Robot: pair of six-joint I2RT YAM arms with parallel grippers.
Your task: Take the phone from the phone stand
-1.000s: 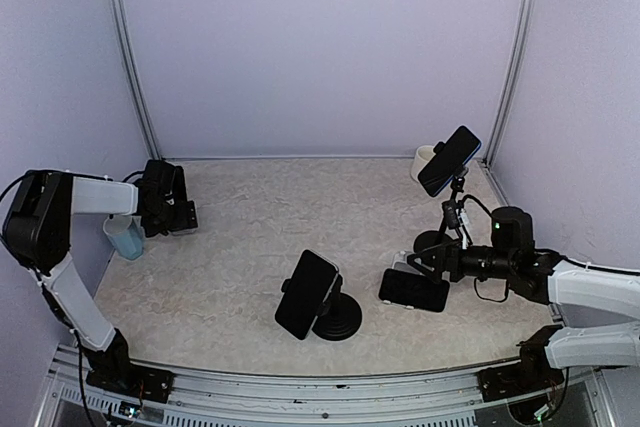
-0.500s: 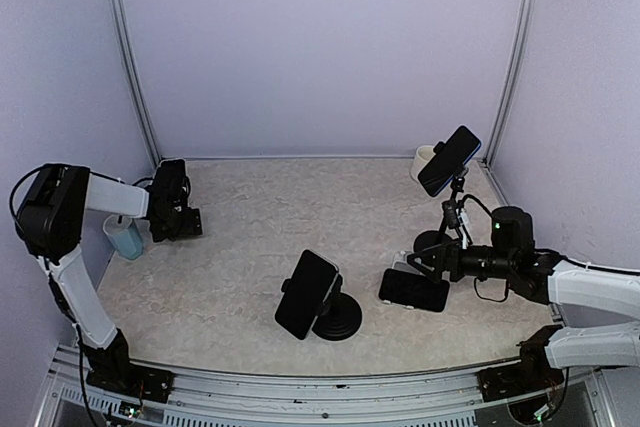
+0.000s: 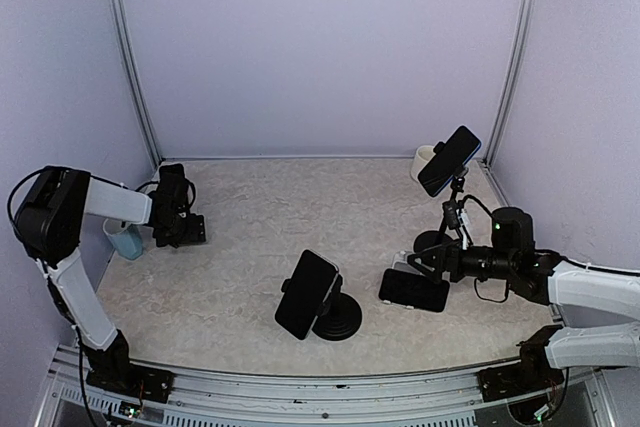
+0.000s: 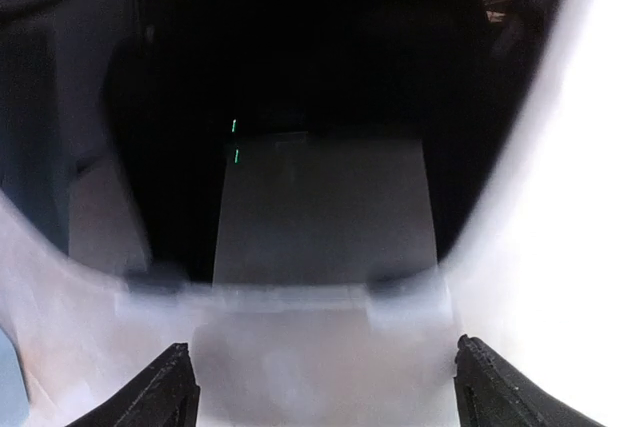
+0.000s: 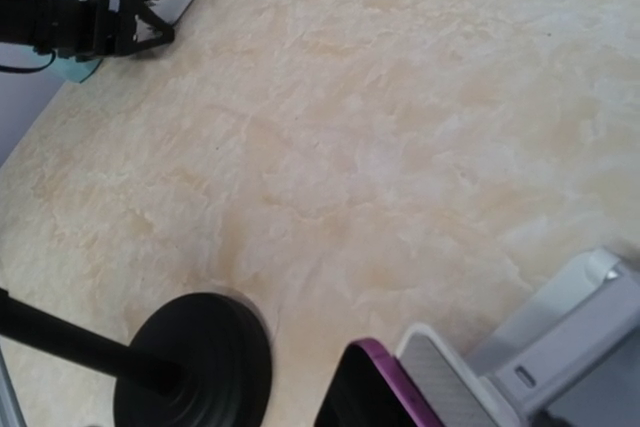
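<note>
A black phone (image 3: 413, 290) leans in landscape on a small white stand (image 3: 400, 269) at the right. In the right wrist view its purple-edged corner (image 5: 372, 395) lies at the bottom beside the white stand (image 5: 560, 342). My right gripper (image 3: 421, 264) is right at the phone's upper edge; its fingers do not show in its wrist view, so its state is unclear. My left gripper (image 3: 188, 228) is far left, open and empty, with fingertips (image 4: 165, 387) wide apart over a blurred view.
A second phone (image 3: 307, 293) sits on a black round stand (image 3: 340, 320) mid-table. A third phone (image 3: 449, 160) is on a tall stand at back right, near a white cup (image 3: 424, 159). A blue cup (image 3: 125, 238) stands by the left arm. A black round base (image 5: 195, 362) lies close to the right gripper.
My left gripper has moved right and a little nearer, away from the left wall and the blue cup. The right arm and the phones have not moved.
</note>
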